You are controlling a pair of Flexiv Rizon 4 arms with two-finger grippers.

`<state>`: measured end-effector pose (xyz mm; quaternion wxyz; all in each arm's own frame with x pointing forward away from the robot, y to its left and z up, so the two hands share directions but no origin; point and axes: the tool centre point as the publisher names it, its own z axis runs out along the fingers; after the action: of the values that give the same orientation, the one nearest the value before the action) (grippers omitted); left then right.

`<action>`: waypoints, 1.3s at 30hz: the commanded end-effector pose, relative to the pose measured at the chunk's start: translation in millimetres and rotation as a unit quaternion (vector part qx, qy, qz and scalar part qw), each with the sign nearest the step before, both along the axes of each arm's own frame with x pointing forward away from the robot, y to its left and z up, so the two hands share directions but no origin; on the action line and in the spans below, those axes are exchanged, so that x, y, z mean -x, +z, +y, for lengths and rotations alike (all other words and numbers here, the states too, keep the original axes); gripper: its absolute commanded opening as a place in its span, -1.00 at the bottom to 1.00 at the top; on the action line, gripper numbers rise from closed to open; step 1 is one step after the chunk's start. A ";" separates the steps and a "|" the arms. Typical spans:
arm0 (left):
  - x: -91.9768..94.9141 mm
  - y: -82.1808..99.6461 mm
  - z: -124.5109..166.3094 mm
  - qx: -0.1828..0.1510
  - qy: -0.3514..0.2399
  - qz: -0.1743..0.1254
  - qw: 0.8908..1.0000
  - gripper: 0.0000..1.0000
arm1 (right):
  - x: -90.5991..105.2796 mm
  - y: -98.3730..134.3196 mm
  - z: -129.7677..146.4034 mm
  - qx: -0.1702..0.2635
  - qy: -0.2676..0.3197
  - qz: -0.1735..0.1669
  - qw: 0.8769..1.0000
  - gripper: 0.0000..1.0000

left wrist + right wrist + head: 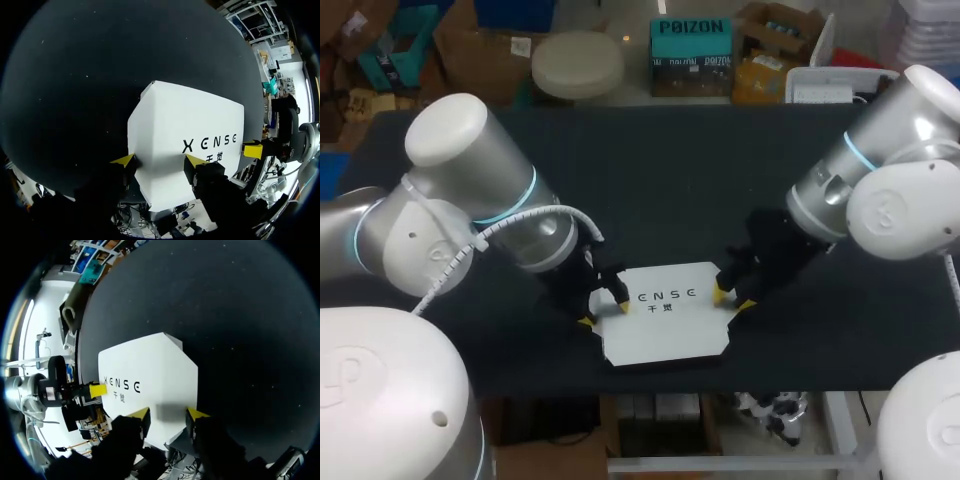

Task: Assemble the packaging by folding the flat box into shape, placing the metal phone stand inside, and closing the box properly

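box (665, 325), white and flat, lies on the black counter (670, 180) toward 6 o'clock, close to the near edge. the left hand (605, 315) sits at the box's 9 o'clock side with its fingers spread. in its own wrist view one yellow tip is over the box's top face and the other is just at the edge, so it is open and grips nothing. the right hand (729, 300) is at the 3 o'clock side, likewise open, its tips apart at the box's edge.

my read is that the first step, folding the flat box into shape, is barely begun. the next move likely calls for one hand to pin the card while the other works a tip under a flap and lifts it. the card lies tight on the counter, so it may slide rather than lift.

the metal phone stand shows in no view. the only crowding i can see is the two hands themselves, close on either side of the box.
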<state>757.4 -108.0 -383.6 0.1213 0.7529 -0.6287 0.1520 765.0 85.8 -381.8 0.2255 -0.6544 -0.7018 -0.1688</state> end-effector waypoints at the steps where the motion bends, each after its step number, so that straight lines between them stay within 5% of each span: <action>1: -0.9 -4.0 -2.3 -0.003 0.000 0.000 1.000 0.25 | -1.4 -0.1 -0.1 0.000 0.002 0.002 1.000 -0.04; 12: -0.9 -4.0 -2.3 -0.003 0.000 0.000 1.000 0.22 | -1.4 -0.1 -0.1 0.000 0.002 0.002 1.000 -0.05; 23: -0.9 -4.0 -2.3 -0.003 0.000 0.000 1.000 -0.09 | -1.4 -0.1 -0.1 0.000 0.002 0.002 1.000 -0.03; 39: 3.6 -4.9 -6.3 -0.007 -0.002 -0.016 1.000 0.04 | -2.0 -0.6 5.0 0.010 0.009 -0.007 1.000 0.04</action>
<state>756.5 -108.8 -383.2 0.1117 0.7485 -0.6340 0.1590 765.6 87.9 -379.7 0.2164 -0.6487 -0.7107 -0.1652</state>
